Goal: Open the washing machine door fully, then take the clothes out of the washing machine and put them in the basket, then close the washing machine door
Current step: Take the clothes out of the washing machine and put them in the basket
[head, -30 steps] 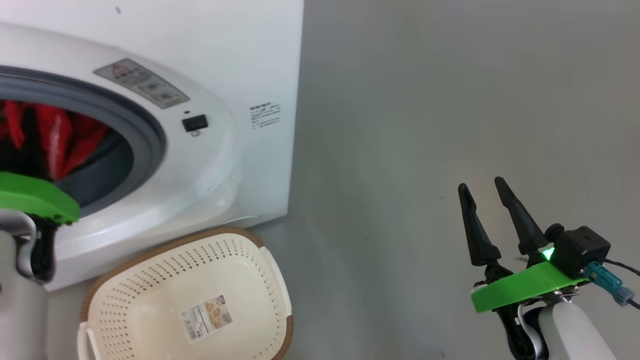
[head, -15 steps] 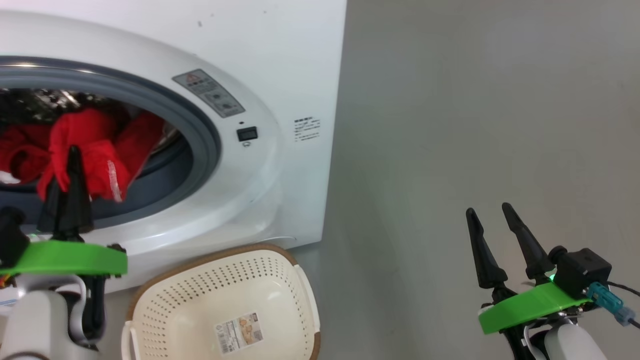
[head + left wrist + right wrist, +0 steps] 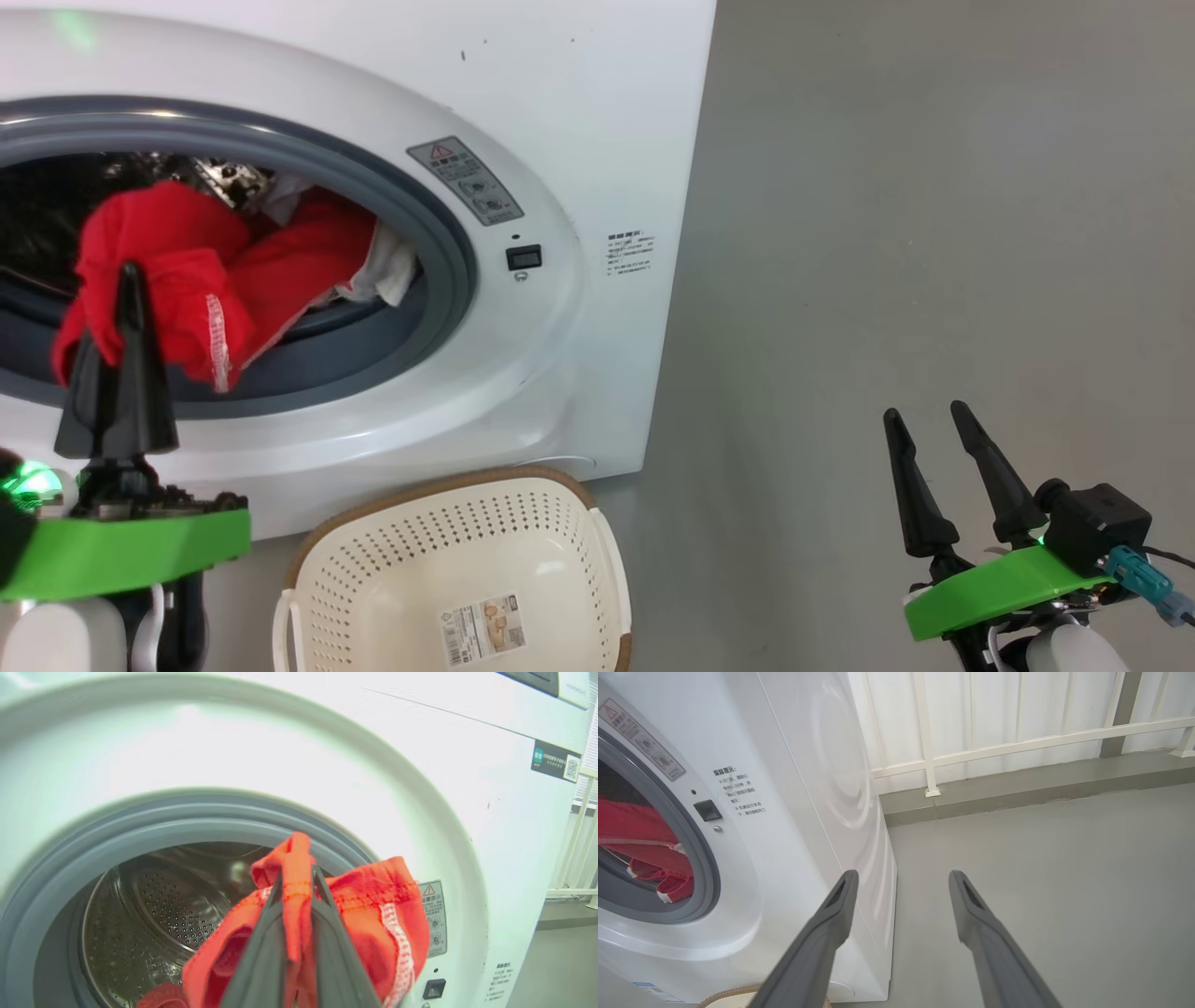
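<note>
At far left, my left tool (image 3: 124, 280) is clenched on a fold of the clothes (image 3: 280, 271), half out of the washing machine (image 3: 597, 121). Recommendation: lift the bundle clear of the grey seal (image 3: 450, 245) before lowering into the basket (image 3: 602, 551) below. My right tool (image 3: 924, 413) stands released, idle.

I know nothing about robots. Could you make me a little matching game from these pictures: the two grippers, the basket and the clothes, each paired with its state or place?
1. left gripper
2. right gripper
3. basket
4. clothes

A. open, over the grey floor
B. red, at the washer mouth
C. shut on the clothes
D. cream, with a paper label inside

Pairs: 1-C, 2-A, 3-D, 4-B.
</note>
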Available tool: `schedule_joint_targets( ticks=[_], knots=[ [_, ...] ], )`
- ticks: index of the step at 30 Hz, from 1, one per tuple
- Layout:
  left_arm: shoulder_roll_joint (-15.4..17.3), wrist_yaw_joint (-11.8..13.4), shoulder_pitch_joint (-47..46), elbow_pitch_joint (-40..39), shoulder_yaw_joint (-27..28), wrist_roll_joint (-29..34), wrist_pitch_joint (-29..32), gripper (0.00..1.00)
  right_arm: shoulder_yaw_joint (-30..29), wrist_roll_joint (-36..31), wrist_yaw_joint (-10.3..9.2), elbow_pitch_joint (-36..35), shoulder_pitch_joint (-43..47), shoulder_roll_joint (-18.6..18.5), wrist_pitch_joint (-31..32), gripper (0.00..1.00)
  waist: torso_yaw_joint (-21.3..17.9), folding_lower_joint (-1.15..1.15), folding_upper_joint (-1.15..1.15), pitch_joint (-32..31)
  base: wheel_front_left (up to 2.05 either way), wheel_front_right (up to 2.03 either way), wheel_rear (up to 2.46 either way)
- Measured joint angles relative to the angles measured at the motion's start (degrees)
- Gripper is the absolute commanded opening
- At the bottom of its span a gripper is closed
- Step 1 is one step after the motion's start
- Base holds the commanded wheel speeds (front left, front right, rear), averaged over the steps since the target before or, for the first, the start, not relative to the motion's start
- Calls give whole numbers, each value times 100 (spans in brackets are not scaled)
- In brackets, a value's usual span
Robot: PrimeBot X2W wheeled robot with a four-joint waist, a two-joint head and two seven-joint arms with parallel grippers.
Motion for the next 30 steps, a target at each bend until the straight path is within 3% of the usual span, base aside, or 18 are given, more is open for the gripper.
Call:
schedule_joint_targets(
  ticks=[13,23,30],
  knots=[
    [-182,1,203,-1366,-193,328,-16,0,-58,0,0,-7,-1,-2,0,100,69,0,0,69,0,0,0],
    [-265,0,449,-205,-338,268,-16,0,-35,0,0,-29,-5,-2,0,100,-46,0,0,176,0,0,0],
    [-307,0,640,1229,-524,201,-14,0,-11,1,0,-59,-42,-1,0,100,-149,0,0,401,0,0,0]
  ],
)
